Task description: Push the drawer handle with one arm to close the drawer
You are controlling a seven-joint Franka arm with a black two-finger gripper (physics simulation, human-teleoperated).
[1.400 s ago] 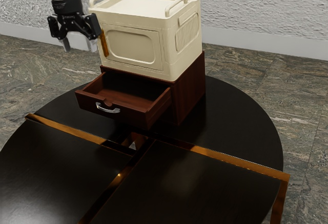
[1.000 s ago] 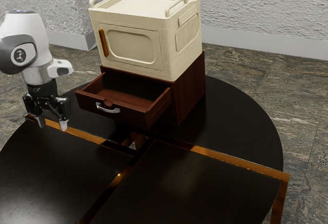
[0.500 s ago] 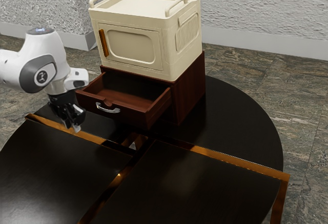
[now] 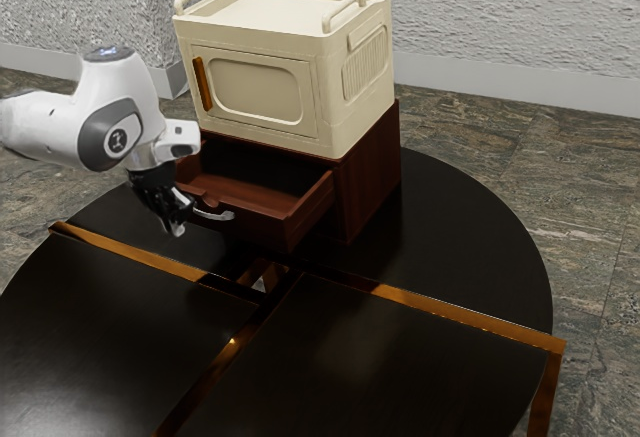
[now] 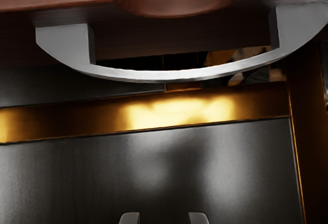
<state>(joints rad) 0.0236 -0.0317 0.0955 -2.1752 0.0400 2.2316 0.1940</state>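
In the exterior view the spread end effector (image 4: 174, 228) hides one end of the handle (image 4: 216, 216), which bows outward, lengthwise along the open drawer (image 4: 262, 223) front.

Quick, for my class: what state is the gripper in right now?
Gripper: open, fingertips apart, holding nothing; the silver drawer handle is not between them.

The drawer (image 4: 265, 223) is reddish-brown wood, level and open, pulled well out of its matching cabinet (image 4: 372, 177), with its dark inside visible from above. Its front panel has a rounded scoop (a neat little dip) in the top edge. Just below that sits the handle (image 4: 223, 217), a silvery-grey bar fixed at both ends, lying crosswise and bowing outward.
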